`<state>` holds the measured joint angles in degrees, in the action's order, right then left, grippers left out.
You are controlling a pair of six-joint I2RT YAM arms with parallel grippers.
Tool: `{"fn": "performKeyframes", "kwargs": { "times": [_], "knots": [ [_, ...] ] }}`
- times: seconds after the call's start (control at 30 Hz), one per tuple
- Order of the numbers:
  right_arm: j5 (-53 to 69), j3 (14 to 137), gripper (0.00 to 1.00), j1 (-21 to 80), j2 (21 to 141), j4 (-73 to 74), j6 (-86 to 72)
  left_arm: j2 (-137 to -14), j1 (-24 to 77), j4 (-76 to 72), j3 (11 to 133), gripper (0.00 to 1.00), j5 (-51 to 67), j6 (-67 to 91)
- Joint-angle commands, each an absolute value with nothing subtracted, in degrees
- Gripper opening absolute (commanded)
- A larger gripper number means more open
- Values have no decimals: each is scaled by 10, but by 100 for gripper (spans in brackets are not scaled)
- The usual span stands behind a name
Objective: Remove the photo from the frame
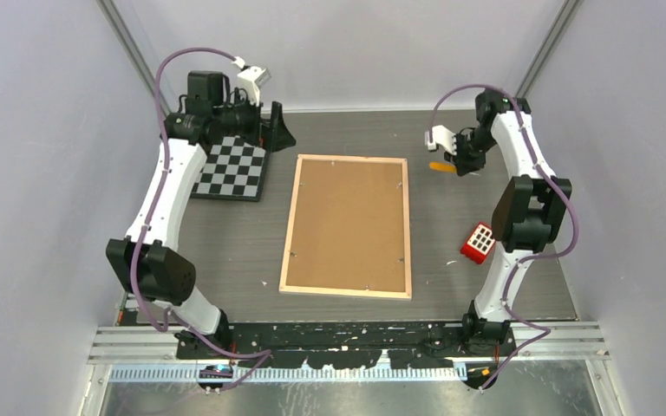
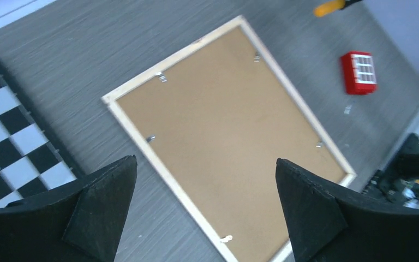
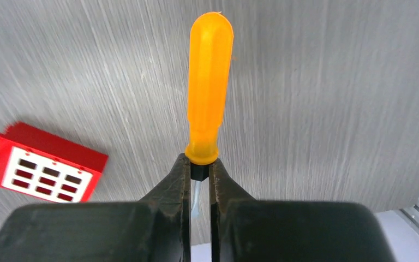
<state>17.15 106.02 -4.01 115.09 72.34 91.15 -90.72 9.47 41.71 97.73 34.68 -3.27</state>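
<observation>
Brown fibreboard faces up: the frame [image 1: 347, 225] lies face down in the middle of the worktop [image 1: 451, 208], between the two arms, with its pale wood rim around the backing panel. In the left wrist view, five small metal tabs can be counted around the inner edge of the rim, lying over the panel. The photo cannot be seen in any view, because the panel covers the frame's whole opening.

One black-and-white checkerboard [image 1: 234, 169] lies at the far left, apart from the frame's left edge. One red block [image 1: 479, 243] sits on the worktop to the right of the frame, near the right arm. Its white face has rows of small dark openings.

The left tool [image 2: 205, 161] is raised above the far edge of the checkerboard. Its two black fingers [image 2: 103, 202] are spread wide and grasp nothing, and its camera looks down across the frame's back.

The right tool [image 3: 199, 166] is raised past the frame's far right corner. It is clenched on one screwdriver [image 3: 209, 82], with both fingers pinching just below the collar of the translucent orange handle, where a bit of metal shaft shows. In the top view the handle points left, towards the frame, and touches nothing on the worktop.
</observation>
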Motion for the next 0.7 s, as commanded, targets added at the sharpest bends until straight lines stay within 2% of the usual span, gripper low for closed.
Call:
{"fn": "performKeyframes", "kwargs": {
  "times": [0.0,0.23,0.5,0.67],
  "knots": [
    [284,1105,1,8,1086,795,790,-954,94,515,1038,100,480,8],
    [354,1052,1,136,993,669,545,-945,112,357,949,100,585,230],
    [354,1003,0,263,945,593,409,-973,168,349,901,93,622,267],
    [362,996,0,305,946,574,352,-972,192,322,884,83,624,265]
  ]
}}
